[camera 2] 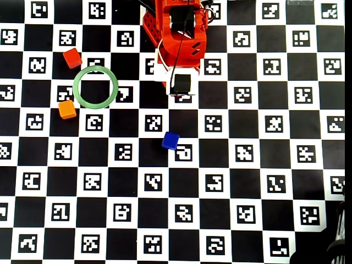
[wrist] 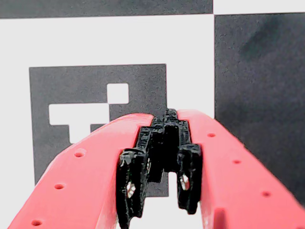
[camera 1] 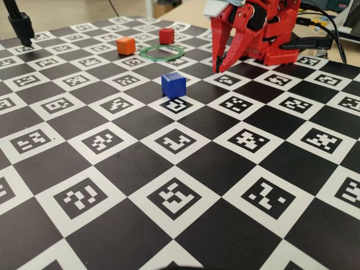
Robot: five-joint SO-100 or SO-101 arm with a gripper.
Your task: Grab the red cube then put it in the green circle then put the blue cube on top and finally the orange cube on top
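Upper left of the overhead view: the green circle (camera 2: 95, 87) is lying flat on the surface (camera 2: 247, 181) and enclosing only bare checkerboard, no cube inside it. The red cube (camera 2: 72, 58) is sitting just outside the ring toward the upper left, apart from it. The orange cube (camera 2: 67, 109) is sitting just outside the ring's lower left edge; touching or not cannot be told. The blue cube (camera 2: 170, 140) is standing alone near frame centre, well apart from the ring and the other two cubes.

Surface: a black-and-white checkerboard, each white square carrying a printed square marker. In the fixed view a black clamp-like stand (camera 1: 21, 25) is showing at the upper left, with cables (camera 1: 332, 28) and a wooden desk beyond the board at the upper right.

Arm: the red arm (camera 2: 179, 33) is folded at the top centre of the overhead view. The fingers (wrist: 161, 183) are pointing down at a marker square in the wrist view, nearly closed with a narrow slit between the black pads (wrist: 131, 183), and gripping nothing. In the fixed view the tips (camera 1: 221, 63) are hanging just above the surface, right of the ring.
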